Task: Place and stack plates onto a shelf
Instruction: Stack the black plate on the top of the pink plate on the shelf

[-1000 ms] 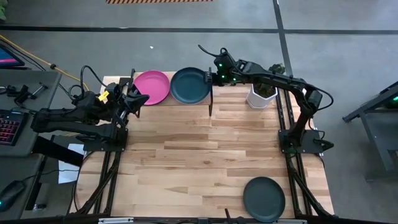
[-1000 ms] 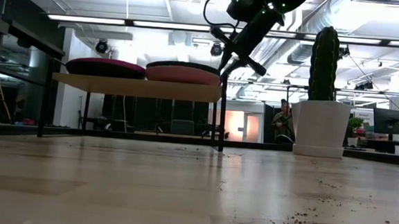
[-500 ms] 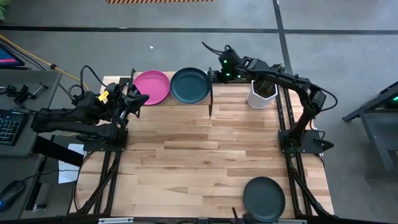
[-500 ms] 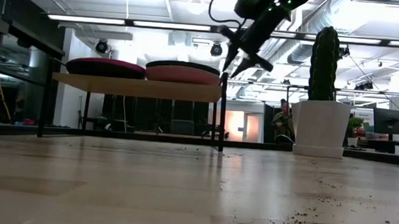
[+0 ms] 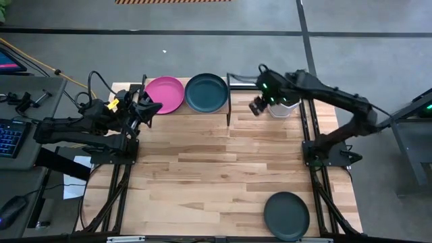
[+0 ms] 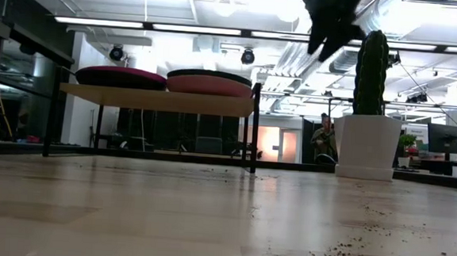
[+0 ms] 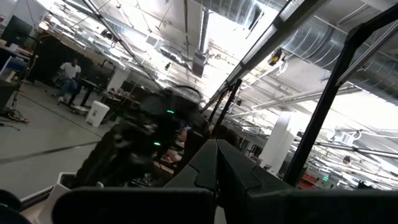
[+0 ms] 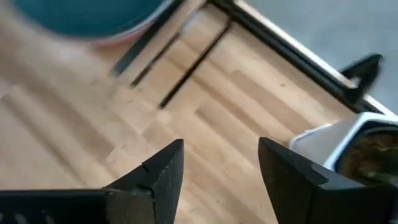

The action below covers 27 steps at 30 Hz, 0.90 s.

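The shelf [image 6: 159, 100] stands at the table's far edge. On it lie two stacks of plates: one with a magenta plate [image 5: 164, 94] on top, one with a dark teal plate [image 5: 206, 92] on top of a pink plate [image 6: 210, 85]. A dark plate [image 5: 286, 214] lies flat on the table near its near right corner. My right gripper [image 5: 256, 106] is open and empty, in the air between the shelf's right end and the plant pot; it also shows in its own wrist view [image 8: 221, 155]. My left gripper [image 5: 150, 106] is shut and empty by the shelf's left end.
A white plant pot [image 5: 283, 101] with a cactus [image 6: 373, 61] stands at the far right, right beside my right gripper. The shelf's black frame [image 5: 228, 101] edges its right end. Bare wooden tabletop [image 5: 216, 169] fills the middle.
My right gripper has drawn away from the shelf's right end, going toward the table's right edge and a little toward the near edge, and has risen. It has opened and is empty. The plates have kept still.
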{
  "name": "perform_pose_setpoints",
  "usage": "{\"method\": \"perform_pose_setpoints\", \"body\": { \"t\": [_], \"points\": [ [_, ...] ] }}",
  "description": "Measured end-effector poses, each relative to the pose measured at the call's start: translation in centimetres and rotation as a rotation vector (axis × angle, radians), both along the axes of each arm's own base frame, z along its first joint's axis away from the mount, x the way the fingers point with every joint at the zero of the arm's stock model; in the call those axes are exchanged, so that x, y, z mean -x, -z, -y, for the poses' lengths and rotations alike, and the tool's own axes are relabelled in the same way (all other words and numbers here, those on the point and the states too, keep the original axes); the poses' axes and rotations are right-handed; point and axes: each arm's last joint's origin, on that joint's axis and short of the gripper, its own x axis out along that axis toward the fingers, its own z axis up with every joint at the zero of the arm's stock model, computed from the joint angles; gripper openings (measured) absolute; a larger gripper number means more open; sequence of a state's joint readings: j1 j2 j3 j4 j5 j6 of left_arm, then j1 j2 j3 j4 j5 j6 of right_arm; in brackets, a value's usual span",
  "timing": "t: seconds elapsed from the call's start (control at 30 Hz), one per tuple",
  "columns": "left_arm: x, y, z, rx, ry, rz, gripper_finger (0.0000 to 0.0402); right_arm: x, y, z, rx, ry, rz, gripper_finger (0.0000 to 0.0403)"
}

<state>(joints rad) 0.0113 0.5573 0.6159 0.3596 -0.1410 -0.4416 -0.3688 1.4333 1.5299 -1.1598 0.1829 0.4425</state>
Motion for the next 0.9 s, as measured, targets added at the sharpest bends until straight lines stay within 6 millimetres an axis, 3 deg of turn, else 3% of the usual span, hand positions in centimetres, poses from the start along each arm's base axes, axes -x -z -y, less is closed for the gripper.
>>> {"method": "perform_pose_setpoints", "body": {
  "t": [0.1,0.2,0.4,0.63,0.9],
  "points": [
    [0.0,0.0,0.0,0.0,0.0,-0.002,0.0,1.6,0.9,-2.4,0.003,-0.042,0.064,0.019],
    [0.0,0.0,0.0,0.0,0.0,-0.001,0.0,3.6,3.3,-4.6,-0.045,-0.022,0.152,0.0191],
    [-0.1,0.1,0.0,0.0,0.0,-0.013,0.0,5.4,6.6,-8.5,-0.189,-0.078,0.574,0.0191],
    [-0.1,0.3,0.0,0.002,-0.003,-0.035,0.0,5.2,6.3,-10.7,-0.191,-0.227,0.984,0.0191],
    [-0.1,0.3,0.0,0.002,-0.003,-0.034,0.0,5.1,5.8,-10.8,-0.011,-0.343,1.003,0.0191]
  ]
}}
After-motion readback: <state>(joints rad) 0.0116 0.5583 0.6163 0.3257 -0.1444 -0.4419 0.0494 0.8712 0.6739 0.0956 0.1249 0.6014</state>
